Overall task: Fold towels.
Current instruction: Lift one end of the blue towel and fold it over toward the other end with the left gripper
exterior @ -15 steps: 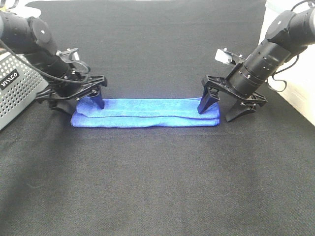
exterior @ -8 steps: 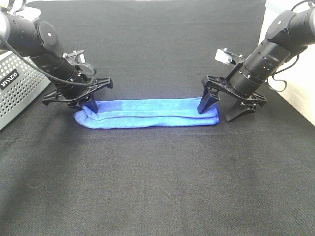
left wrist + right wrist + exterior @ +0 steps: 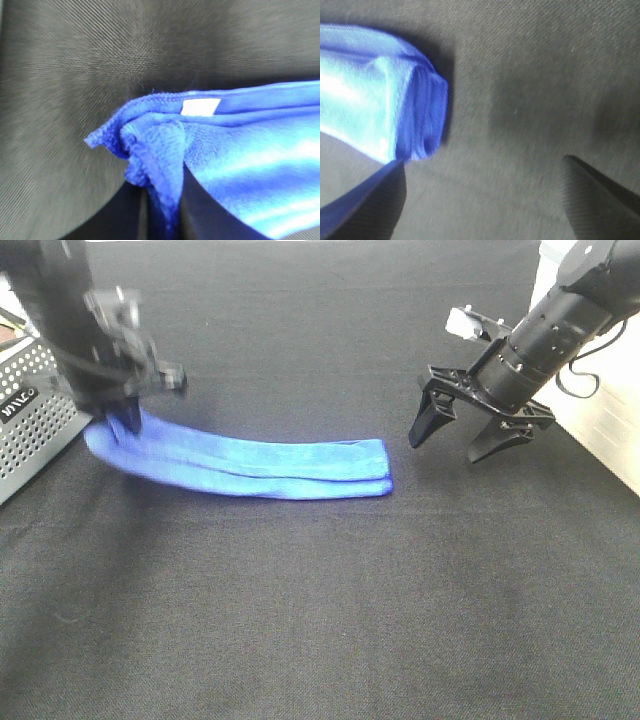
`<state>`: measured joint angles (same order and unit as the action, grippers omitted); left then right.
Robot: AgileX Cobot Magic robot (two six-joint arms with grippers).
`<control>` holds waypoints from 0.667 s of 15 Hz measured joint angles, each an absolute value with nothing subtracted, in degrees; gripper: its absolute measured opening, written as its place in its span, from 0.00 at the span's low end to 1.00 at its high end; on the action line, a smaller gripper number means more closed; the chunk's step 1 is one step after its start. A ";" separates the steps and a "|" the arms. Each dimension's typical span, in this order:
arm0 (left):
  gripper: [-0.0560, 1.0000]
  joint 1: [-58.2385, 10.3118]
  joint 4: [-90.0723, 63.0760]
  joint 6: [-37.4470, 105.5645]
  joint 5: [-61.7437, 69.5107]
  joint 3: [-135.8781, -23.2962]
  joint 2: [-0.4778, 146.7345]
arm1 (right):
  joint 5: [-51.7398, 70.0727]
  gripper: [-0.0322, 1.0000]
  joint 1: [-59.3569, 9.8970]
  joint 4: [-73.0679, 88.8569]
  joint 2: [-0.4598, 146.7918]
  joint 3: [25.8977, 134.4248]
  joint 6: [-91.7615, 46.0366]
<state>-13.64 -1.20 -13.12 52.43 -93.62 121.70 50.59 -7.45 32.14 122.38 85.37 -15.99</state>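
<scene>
The blue towel (image 3: 250, 465) lies folded into a long narrow strip across the black table. Its left end is lifted slightly, with my left gripper (image 3: 122, 423) shut on it. In the left wrist view the bunched towel (image 3: 240, 150) end and its white tag (image 3: 200, 107) sit pinched at my left gripper (image 3: 162, 212). My right gripper (image 3: 448, 448) hangs open just right of the strip's right end, touching nothing. In the right wrist view the towel (image 3: 375, 115) end lies off to one side of my open right gripper (image 3: 482, 167).
A perforated grey basket (image 3: 30, 430) stands at the left edge, close beside my left arm. Black cloth (image 3: 320, 620) covers the table. A white surface (image 3: 605, 435) borders the table on the right, behind my right arm.
My left gripper shut on the towel's left end and pulled it left and up. The whole strip slid left, out from between my right gripper's fingers. The right gripper rose a little.
</scene>
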 joint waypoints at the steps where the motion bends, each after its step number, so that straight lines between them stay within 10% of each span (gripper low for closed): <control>1: 0.13 -14.09 -2.06 -13.18 54.26 -95.34 121.30 | 51.51 0.79 -7.45 32.14 122.27 85.37 -15.81; 10: 0.14 -26.59 -16.44 -18.56 55.86 -107.43 127.54 | 53.74 0.79 -7.45 31.74 118.83 85.37 -14.44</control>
